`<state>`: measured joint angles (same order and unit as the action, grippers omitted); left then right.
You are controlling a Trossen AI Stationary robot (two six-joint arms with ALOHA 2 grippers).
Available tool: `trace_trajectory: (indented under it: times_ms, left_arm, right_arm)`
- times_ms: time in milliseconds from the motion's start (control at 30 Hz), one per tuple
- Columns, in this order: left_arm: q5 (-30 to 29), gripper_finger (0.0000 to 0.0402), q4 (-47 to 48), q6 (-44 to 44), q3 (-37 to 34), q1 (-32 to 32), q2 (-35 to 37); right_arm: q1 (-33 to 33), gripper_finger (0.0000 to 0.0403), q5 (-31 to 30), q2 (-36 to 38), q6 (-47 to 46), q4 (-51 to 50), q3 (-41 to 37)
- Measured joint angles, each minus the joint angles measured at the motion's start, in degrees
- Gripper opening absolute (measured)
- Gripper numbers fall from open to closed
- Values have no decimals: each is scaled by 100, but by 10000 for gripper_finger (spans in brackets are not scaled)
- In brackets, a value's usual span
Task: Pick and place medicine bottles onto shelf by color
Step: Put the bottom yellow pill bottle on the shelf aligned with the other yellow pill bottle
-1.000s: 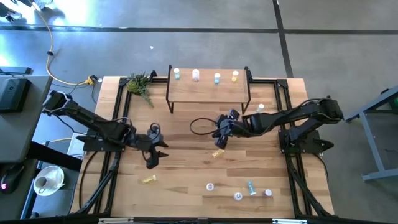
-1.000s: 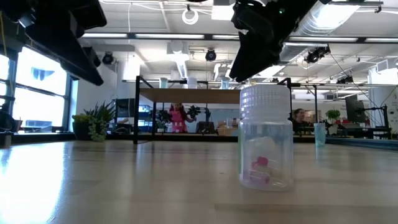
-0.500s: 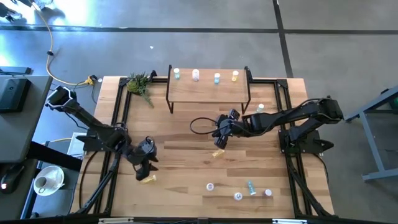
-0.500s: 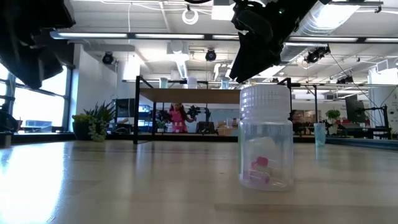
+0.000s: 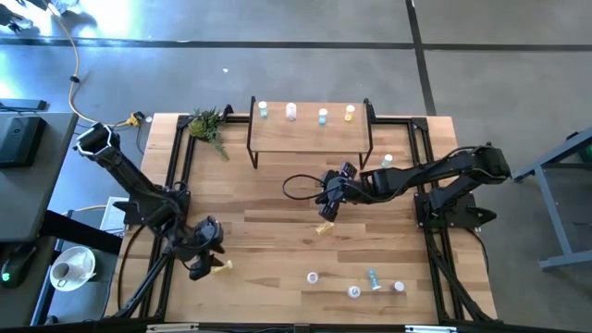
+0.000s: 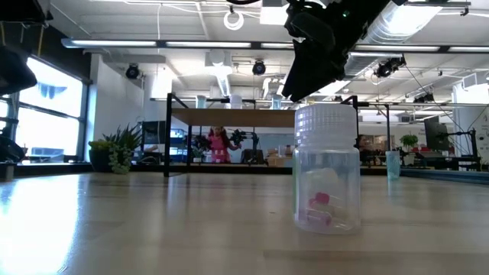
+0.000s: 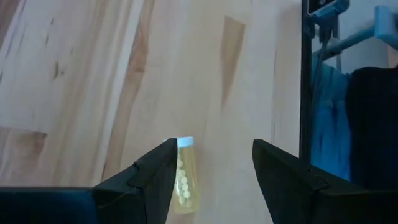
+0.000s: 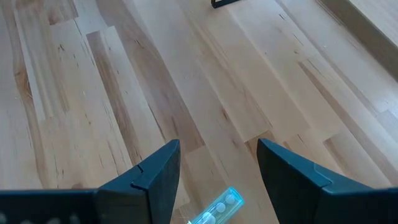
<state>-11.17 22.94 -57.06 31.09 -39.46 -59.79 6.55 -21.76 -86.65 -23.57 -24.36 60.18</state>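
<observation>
A yellow bottle [image 7: 185, 180] with a white cap lies on its side on the tabletop near the front left. My left gripper [image 7: 211, 152] hangs open over it, one finger on each side, touching nothing; in the high view this gripper [image 5: 209, 259] is just left of the bottle [image 5: 220, 266]. My right gripper [image 8: 217, 155] hovers open at mid-table over a pale blue bottle [image 8: 217, 208] lying on its side. On the shelf [image 5: 310, 134] stand several bottles, among them a teal one [image 5: 263, 110] and a yellow one [image 5: 350, 113].
Several loose bottles lie or stand near the front right [image 5: 353, 291], one with pink pills close to the low camera [image 6: 327, 183], and a white one [image 5: 388, 160] beside the shelf. A black cable loop [image 5: 298, 188] lies before the shelf. A plant [image 5: 208, 123] sits at the far left.
My left gripper has swung toward the table's near edge and a little left, turning as it went, and now stands over the yellow bottle. Its fingers stay open. The right arm has kept still.
</observation>
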Motion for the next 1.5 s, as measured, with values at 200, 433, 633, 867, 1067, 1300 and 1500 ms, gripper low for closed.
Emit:
trace_trajectory:
  times_ms: [200,433,633,867,1067,1300,1500]
  left_arm:
    - [65,197,-386,6,0,-166,0]
    - [115,197,-642,277,400,-184,0]
    - [-93,197,-599,608,873,-182,0]
    - [-176,197,-413,628,1102,-186,0]
    - [-213,197,-409,779,1102,-186,0]
    - [-288,197,66,977,1535,-182,-4]
    - [-882,197,1213,1030,2036,-186,0]
  right_arm:
    - [-2,204,2,0,0,0,-2]
    - [-2,204,20,2,-1,0,-4]
    - [-2,204,17,2,-1,0,-4]
    - [-2,204,15,2,-2,0,-4]
    - [-2,204,15,2,-1,-2,-4]
    - [-2,204,11,2,-2,-2,-4]
    - [-2,204,-11,2,-1,-18,-4]
